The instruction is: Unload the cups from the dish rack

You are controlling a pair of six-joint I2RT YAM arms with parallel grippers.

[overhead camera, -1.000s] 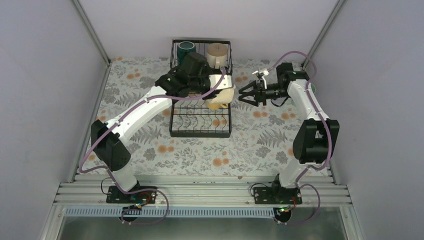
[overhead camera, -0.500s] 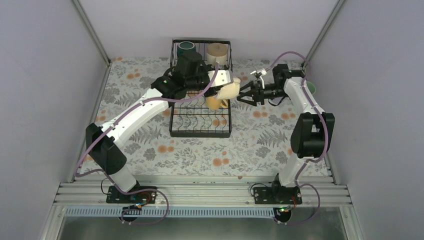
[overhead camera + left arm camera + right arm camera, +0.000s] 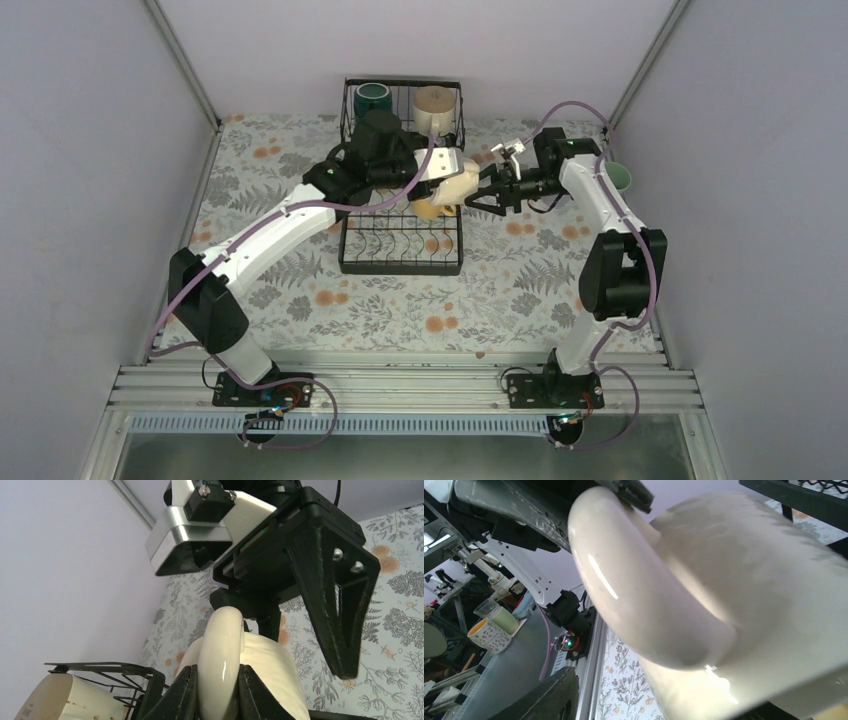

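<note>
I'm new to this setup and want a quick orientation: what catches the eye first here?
A glossy cream-white mug hangs mid-air over the black wire dish rack's right edge, its handle pinched by the left gripper. The open right gripper sits right beside it, fingers spread around the mug's body. Behind, a dark green cup and a tan cup stand in the rack's raised basket.

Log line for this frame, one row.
phase: likely handover | left gripper: shut on cream mug handle | right gripper: open at mug body | dish rack: green cup, tan cup in basket
</note>
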